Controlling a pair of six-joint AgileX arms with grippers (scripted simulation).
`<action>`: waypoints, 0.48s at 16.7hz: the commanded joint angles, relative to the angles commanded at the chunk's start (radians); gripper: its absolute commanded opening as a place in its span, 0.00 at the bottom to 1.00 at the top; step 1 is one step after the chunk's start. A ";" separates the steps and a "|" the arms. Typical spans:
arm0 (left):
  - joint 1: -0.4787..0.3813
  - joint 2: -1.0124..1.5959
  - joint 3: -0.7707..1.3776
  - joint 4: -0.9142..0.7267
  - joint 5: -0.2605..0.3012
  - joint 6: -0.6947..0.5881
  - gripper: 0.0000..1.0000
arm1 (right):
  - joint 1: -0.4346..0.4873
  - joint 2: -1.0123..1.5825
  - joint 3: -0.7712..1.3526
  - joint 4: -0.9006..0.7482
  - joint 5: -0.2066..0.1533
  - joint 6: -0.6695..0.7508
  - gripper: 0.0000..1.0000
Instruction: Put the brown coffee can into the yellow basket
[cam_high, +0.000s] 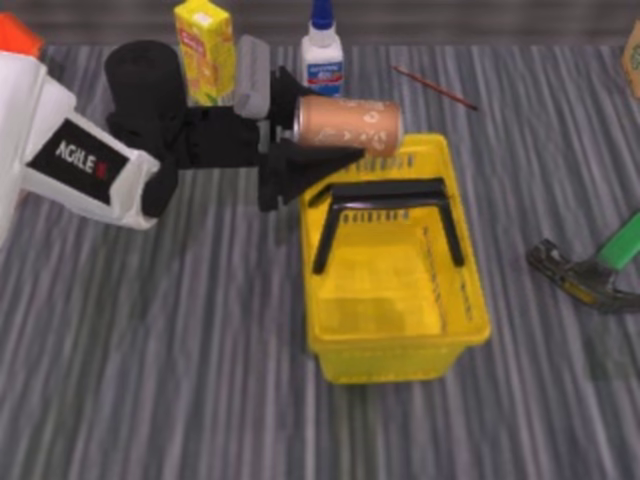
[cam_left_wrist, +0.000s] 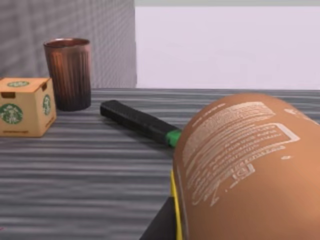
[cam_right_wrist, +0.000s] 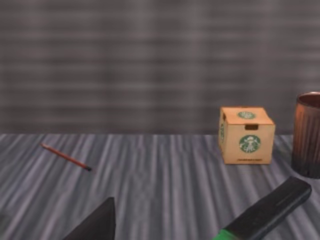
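Left end effector (cam_high: 305, 140) clamped on the brown coffee can (cam_high: 349, 124), can lying sideways between the two black fingers, held in the air over the far rim of the yellow basket (cam_high: 468, 290). Can's label text shows at the lower right of the left wrist view (cam_left_wrist: 250, 165). Basket sits mid-surface, black handles (cam_high: 385, 205) folded across its far half. Behind the arm: yellow juice carton (cam_high: 205, 50), glue bottle (cam_high: 323, 55), pencil (cam_high: 432, 87). Hammer (cam_high: 585, 270) right of the basket. Right wrist view shows a small cardboard box (cam_right_wrist: 246, 135), a brown cup (cam_right_wrist: 307, 134); right end effector state cannot tell.
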 joint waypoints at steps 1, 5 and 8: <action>0.000 0.000 0.000 0.000 0.000 0.000 0.53 | 0.000 0.000 0.000 0.000 0.000 0.000 1.00; 0.000 0.000 0.000 0.000 0.000 0.000 0.83 | 0.000 0.000 0.000 0.000 0.000 0.000 1.00; 0.000 0.000 0.000 0.000 0.000 0.000 1.00 | 0.000 0.000 0.000 0.000 0.000 0.000 1.00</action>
